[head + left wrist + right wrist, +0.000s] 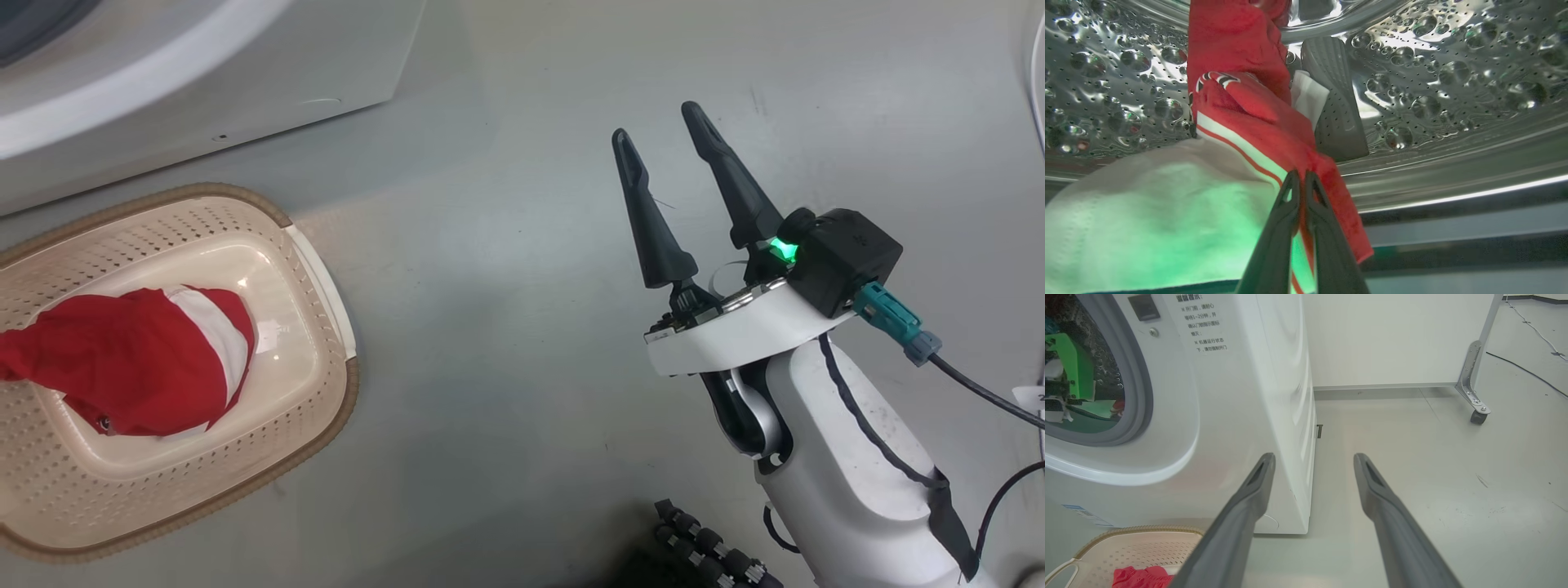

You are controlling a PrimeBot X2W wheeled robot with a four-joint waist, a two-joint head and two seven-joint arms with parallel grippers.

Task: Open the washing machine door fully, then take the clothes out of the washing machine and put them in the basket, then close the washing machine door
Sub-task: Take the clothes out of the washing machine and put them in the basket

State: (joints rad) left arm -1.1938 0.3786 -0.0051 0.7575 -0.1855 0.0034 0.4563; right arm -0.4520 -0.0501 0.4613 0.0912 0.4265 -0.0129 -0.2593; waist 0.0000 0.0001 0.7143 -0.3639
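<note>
Inside the steel drum (1453,73) of the washing machine (1229,396), my left gripper (1301,176) is shut on the clothes (1237,102), pinching a red garment at its white stripe. A white cloth lies below it, lit green. Another red and white garment (139,359) lies in the cream basket (326,269), which stands on the floor in front of the machine (204,90). My right gripper (656,124) hangs open and empty over bare floor to the right of the basket; its fingers (1257,486) point past the machine's corner. The washing machine door is out of view.
A white panel (1392,339) on a caster (1479,415) stands behind the machine, and cables (1527,367) run across the grey floor at the right. A grey ribbed paddle (1335,102) sits on the drum wall beside the garment. The basket's corner (1139,547) is near the machine's foot.
</note>
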